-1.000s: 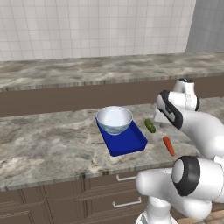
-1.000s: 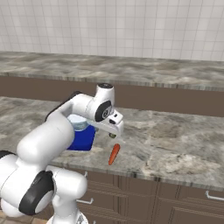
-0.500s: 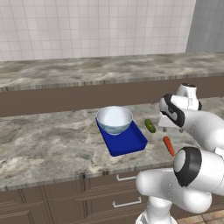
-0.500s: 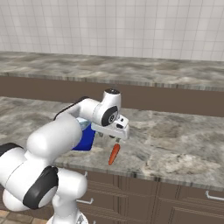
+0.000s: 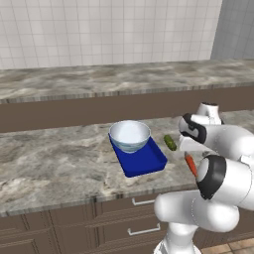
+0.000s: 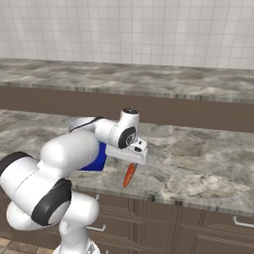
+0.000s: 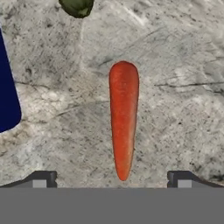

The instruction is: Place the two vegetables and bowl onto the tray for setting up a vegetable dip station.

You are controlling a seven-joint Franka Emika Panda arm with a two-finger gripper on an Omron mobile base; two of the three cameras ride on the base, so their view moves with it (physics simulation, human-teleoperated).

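The carrot (image 7: 124, 118) lies loose on the table (image 7: 183, 96) just beside the tray (image 5: 144, 161), its taper running between the finger lines, so a closing pinch could meet the thin tip and let it roll or squirt out toward the table edge. The gripper (image 7: 111, 177) hangs right above it with jaws spread fully, holding and touching nothing. The bowl (image 5: 129, 136) already sits on the tray; the cucumber (image 5: 170, 143) waits beside it.

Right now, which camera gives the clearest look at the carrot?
The hand view: the carrot lies whole on the counter, centred between the open claw tips. The left base view shows it partly behind the arm; the right base view shows it small, below the hand.
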